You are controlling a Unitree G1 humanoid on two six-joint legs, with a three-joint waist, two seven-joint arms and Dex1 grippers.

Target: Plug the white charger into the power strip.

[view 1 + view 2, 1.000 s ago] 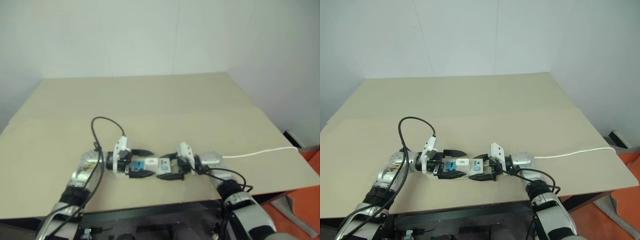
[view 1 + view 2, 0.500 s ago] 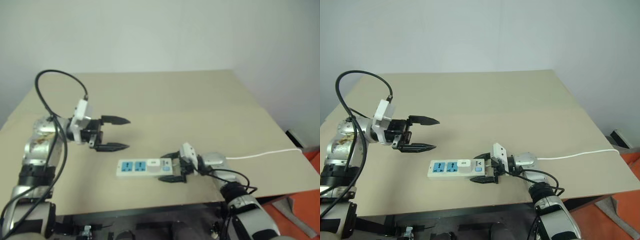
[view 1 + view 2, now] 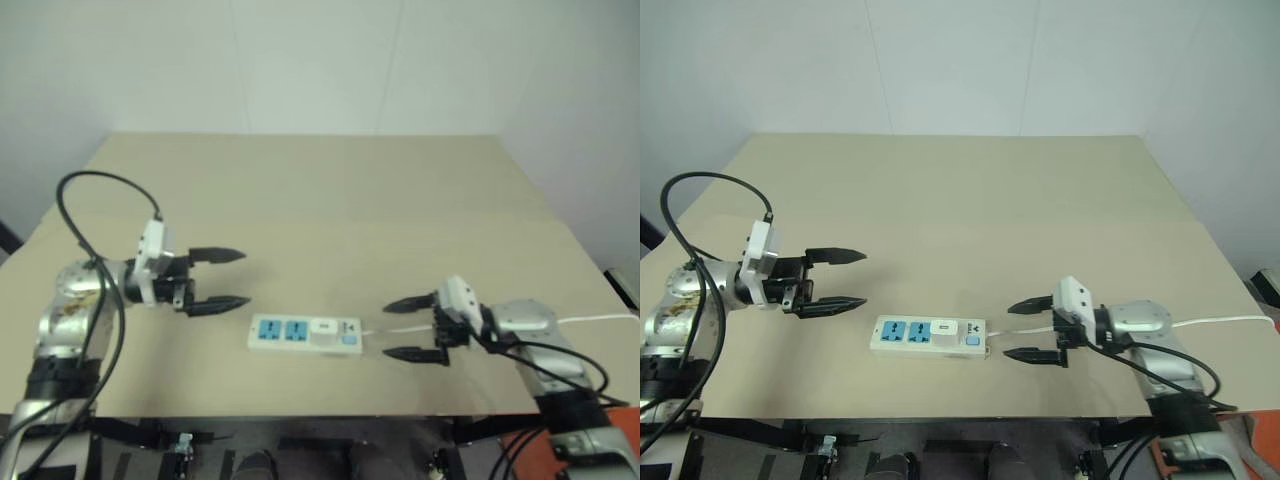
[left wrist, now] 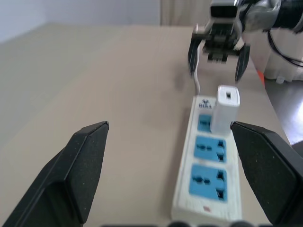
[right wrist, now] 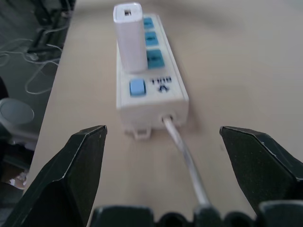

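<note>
From my head cameras the power strip (image 3: 930,335) lies flat near the front edge of the tabletop (image 3: 970,200), between my left gripper (image 3: 835,280) and right gripper (image 3: 1032,328), both spread wide, holding nothing and clear of it. My wrist cameras add what those miss: the white charger (image 5: 130,37) stands upright in the socket nearest the blue switch (image 5: 137,87). The strip's other two blue sockets are bare, and its thin white cord (image 5: 187,163) leaves the switch end.
</note>
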